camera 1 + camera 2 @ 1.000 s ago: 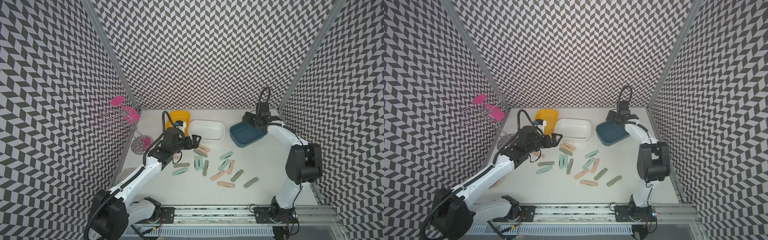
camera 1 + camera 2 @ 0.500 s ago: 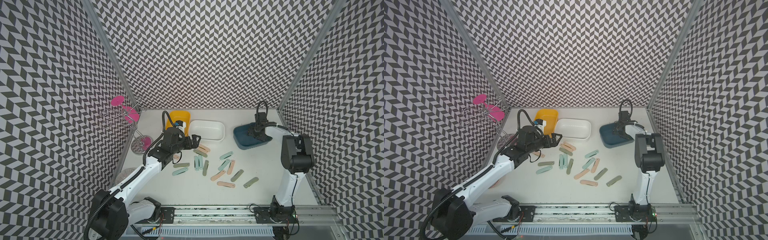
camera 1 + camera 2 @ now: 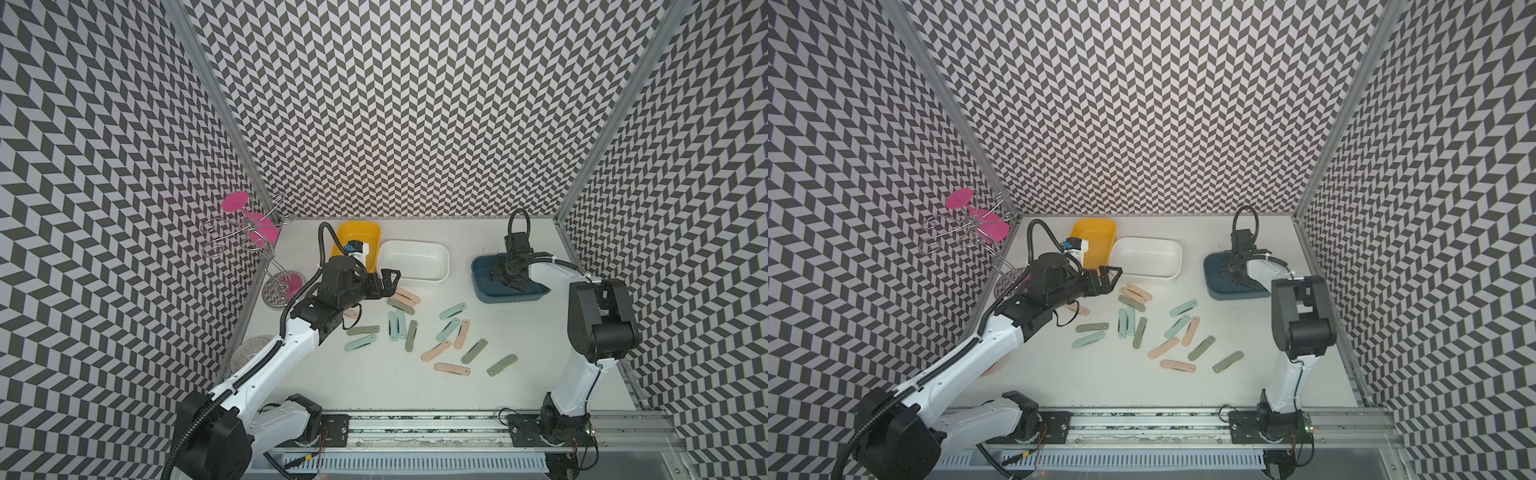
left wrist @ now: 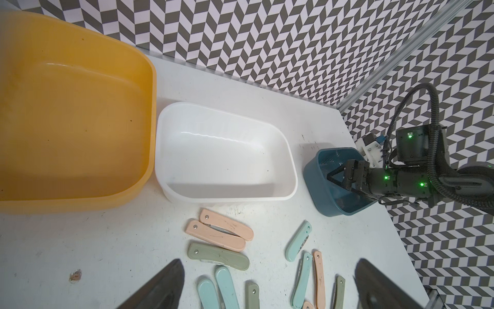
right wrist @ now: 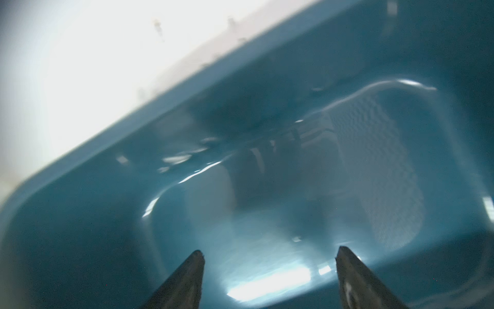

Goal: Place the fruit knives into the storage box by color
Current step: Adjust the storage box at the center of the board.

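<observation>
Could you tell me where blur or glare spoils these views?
Right wrist view: smeared throughout, glare streaks on the blue bin, table blown out white. Left wrist view: fruit knives sharp, left pincer tips dark and defocused. Top views: crisp, evenly lit.

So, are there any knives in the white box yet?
No, the white plastic box shows only its bare floor, and the small pastel fruit knives lie outside it on the white table.
</observation>
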Robot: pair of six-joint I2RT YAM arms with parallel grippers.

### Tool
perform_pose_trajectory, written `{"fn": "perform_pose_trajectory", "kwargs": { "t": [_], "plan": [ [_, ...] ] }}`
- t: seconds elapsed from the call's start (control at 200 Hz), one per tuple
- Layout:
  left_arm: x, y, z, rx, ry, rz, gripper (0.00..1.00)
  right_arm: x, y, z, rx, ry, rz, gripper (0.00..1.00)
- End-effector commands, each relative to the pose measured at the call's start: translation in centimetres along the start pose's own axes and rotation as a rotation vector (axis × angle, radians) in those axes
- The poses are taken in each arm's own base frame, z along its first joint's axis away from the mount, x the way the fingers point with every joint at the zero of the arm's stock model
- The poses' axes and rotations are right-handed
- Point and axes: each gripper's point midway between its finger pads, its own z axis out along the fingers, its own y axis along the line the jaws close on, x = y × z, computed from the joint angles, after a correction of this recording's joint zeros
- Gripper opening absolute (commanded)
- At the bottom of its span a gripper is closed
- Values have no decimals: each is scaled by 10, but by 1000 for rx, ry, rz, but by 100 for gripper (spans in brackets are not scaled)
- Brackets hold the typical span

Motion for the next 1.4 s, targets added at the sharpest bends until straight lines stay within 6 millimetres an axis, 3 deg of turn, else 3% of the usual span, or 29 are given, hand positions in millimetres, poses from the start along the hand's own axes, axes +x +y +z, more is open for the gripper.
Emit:
{"fn": "perform_pose_trajectory", "kwargs": {
  "t": [0.0,0.321,0.776,0.861,1.057,1.142,1.237,1.397],
  "plan": [
    [0,-1,-4,-2,-16,3,100,-11,31,-1,-56,-31,-21,76],
    [1,5,-3,-24,-15,12,100,-18,86,10,-128,-14,-62,75],
    [2,11,-4,-44,-10,14,100,-24,136,13,-229,-4,-62,75],
    [2,11,-4,-41,-11,9,100,-28,135,3,-229,-21,-63,74],
    [5,9,-4,-25,0,-1,100,-36,130,-59,-290,-126,-66,74],
    [5,8,-7,-21,-4,3,100,-24,129,-85,-324,-146,-94,74],
    [7,9,-9,-23,-6,6,100,2,126,-108,-355,-148,-142,74],
    [16,8,-9,0,12,-21,100,73,119,-129,-383,-123,-253,74]
  ]
}}
